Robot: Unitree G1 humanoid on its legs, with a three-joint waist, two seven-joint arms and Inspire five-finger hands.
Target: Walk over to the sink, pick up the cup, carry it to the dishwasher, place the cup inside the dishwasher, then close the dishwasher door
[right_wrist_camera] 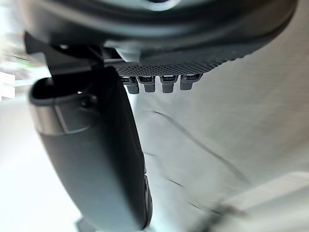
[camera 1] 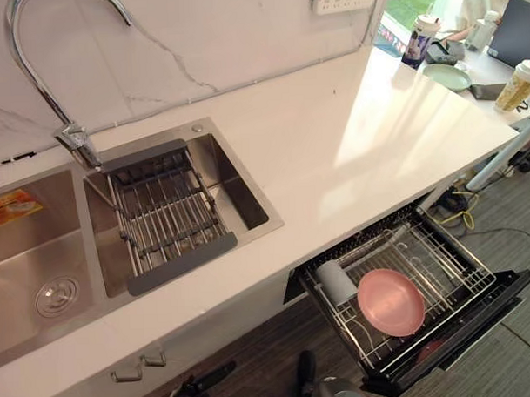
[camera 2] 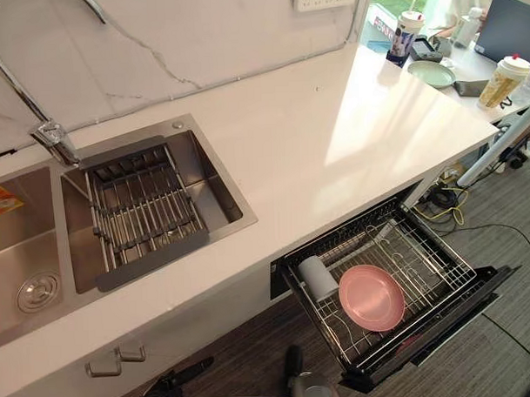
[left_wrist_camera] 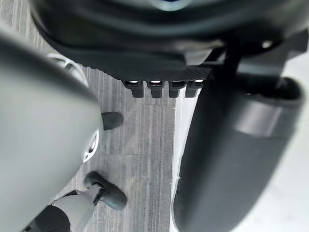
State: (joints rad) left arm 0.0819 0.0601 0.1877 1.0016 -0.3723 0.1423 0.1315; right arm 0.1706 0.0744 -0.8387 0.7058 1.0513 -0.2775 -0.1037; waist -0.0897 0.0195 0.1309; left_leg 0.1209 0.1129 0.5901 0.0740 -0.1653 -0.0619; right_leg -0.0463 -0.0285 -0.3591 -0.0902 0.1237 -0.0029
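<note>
The pale grey cup (camera 1: 336,281) lies on its side in the wire rack (camera 1: 441,262) of the pulled-open dishwasher (camera 1: 478,322), just beside a pink plate (camera 1: 391,302). A drainer basket (camera 1: 165,211) sits across the sink (camera 1: 243,195). The left hand (left_wrist_camera: 164,67) and right hand (right_wrist_camera: 164,58) hang loose-fingered, gripping nothing.

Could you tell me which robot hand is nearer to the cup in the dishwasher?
Probably the right. The cup lies in the open dishwasher to the robot's right, on the side of the right robot hand; the left robot hand hangs over the floor, likely further off.
</note>
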